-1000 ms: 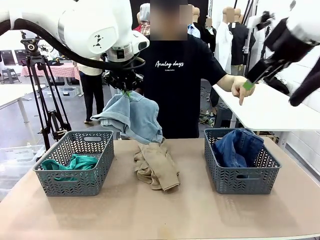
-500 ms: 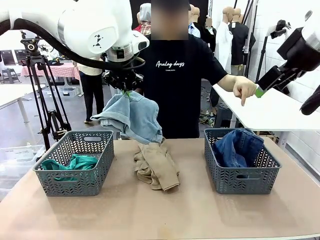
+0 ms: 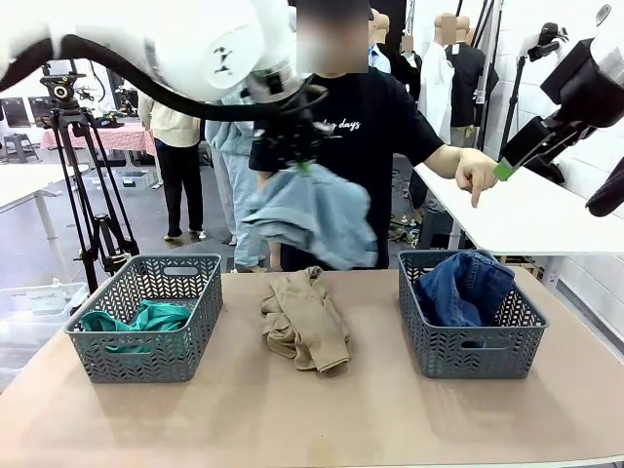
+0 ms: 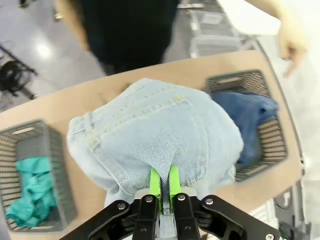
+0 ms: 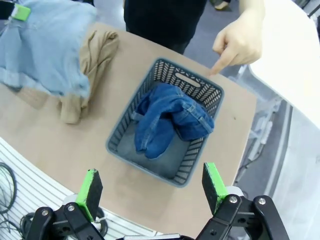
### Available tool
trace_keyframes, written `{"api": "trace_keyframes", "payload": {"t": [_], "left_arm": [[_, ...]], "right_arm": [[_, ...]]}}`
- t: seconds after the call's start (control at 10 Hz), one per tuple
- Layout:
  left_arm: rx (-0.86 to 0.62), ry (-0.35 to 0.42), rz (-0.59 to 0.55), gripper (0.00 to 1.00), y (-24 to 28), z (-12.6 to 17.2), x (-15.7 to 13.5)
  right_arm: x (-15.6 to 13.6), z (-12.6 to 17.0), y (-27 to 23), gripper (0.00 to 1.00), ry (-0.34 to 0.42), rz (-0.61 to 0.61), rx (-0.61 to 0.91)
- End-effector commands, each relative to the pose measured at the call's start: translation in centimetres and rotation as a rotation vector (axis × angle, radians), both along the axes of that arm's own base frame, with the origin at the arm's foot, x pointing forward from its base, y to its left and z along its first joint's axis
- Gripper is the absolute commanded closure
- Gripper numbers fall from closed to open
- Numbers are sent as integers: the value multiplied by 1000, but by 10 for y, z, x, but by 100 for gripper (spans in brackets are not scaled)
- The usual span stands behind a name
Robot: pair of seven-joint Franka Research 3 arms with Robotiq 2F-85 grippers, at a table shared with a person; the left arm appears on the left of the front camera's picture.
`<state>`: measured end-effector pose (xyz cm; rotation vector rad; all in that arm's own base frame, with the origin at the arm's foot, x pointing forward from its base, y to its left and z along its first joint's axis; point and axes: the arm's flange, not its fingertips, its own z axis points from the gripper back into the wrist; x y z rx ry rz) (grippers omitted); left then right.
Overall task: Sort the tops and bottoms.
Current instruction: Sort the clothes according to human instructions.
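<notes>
My left gripper (image 3: 305, 166) (image 4: 164, 184) is shut on the pale blue denim shorts (image 3: 314, 214) (image 4: 155, 140), which hang in the air above the table's middle, over the tan top (image 3: 305, 320) (image 5: 87, 75). The pale shorts (image 5: 45, 47) also show at the upper left of the right wrist view. The teal top (image 3: 136, 324) (image 4: 30, 192) lies in the left basket (image 3: 146, 366). The dark blue shorts (image 3: 463, 288) (image 5: 167, 122) (image 4: 252, 112) lie in the right basket (image 3: 468, 361) (image 5: 150, 155). My right gripper (image 5: 152, 187) is open, high above the right basket; one green fingertip (image 3: 503, 172) shows at the right.
A person stands at the far side; their hand (image 3: 476, 175) (image 5: 240, 42) points down at the right basket. A white table (image 3: 526, 210) stands to the right and a tripod (image 3: 93, 185) behind the left basket.
My left gripper has swung right with the pale shorts, from above the left basket's side to over the table's middle. The right gripper drew away to the right earlier, then held.
</notes>
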<state>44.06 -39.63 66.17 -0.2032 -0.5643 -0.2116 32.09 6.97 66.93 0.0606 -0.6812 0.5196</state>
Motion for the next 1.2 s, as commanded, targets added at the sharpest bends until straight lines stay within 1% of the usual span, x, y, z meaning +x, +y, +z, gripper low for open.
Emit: {"api": "trace_keyframes", "payload": {"t": [0.0, 0.2, 0.3, 0.4, 0.7, 0.8, 0.9, 1.1], "left_arm": [[-64, 64, -97, 100, -28, -4, 4], [-115, 102, -130, 100, -53, -6, -2], [-59, 82, -89, 100, -42, 5, -5], [-88, 87, -101, 100, -58, -17, -11], [-88, 87, -101, 100, -58, -17, -11], [-78, 102, -100, 100, -60, -20, -9], [-96, 85, -158, 100, -78, -25, -5], [-201, 130, -170, 100, -114, -37, 27]], "right_arm": [[0, -1, 1, 0, 4, -6, -12], [0, -1, 1, 0, 4, -6, -12], [0, -1, 1, 0, 4, -6, -12], [0, -1, 1, 0, 4, -6, -12], [0, -1, 1, 0, 4, -6, -12], [0, -1, 1, 0, 4, -6, -12], [0, -1, 1, 0, 4, -6, -12], [0, -1, 1, 0, 4, -6, -12]]}}
